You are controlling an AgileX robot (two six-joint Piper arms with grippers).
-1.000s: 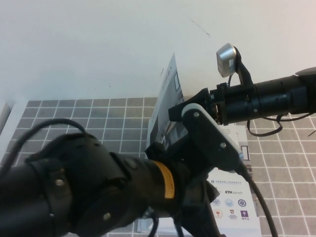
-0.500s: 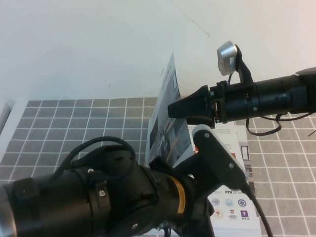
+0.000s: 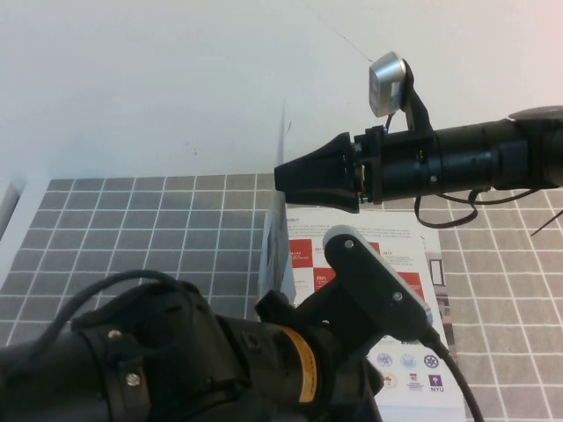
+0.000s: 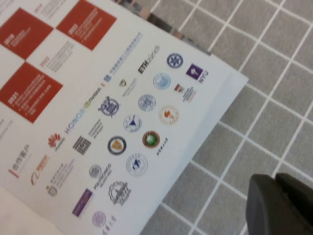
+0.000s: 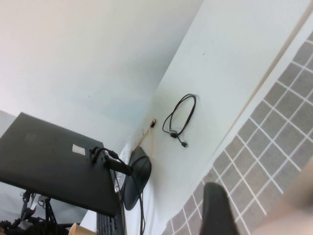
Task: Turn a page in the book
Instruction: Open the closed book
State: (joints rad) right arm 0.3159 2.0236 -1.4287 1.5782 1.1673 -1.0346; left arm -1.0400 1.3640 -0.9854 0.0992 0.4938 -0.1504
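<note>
The book (image 3: 400, 264) lies open on the grey tiled mat, showing its inner page with red squares and rows of logos (image 4: 122, 122). The page (image 3: 280, 246) stands upright, almost edge-on, above the book's left side. My right gripper (image 3: 283, 178) reaches in from the right and is mostly open at the page's upper edge. In the right wrist view one dark finger (image 5: 217, 210) shows beside the blurred pale page (image 5: 293, 205). My left arm (image 3: 220, 360) fills the foreground. My left gripper (image 4: 281, 205) is shut and empty over the mat, just off the book's logo corner.
The grey tiled mat (image 3: 132, 229) covers the white table (image 3: 132, 88). A white object (image 3: 4, 207) sits at the far left edge. The right wrist view shows a coiled black cable (image 5: 178, 117) on the table and a dark laptop (image 5: 54, 161) beyond.
My right gripper has moved left and slightly up with the page. The page has swung from leaning right to upright and edge-on, uncovering the red-squares page. My left arm has shifted lower.
</note>
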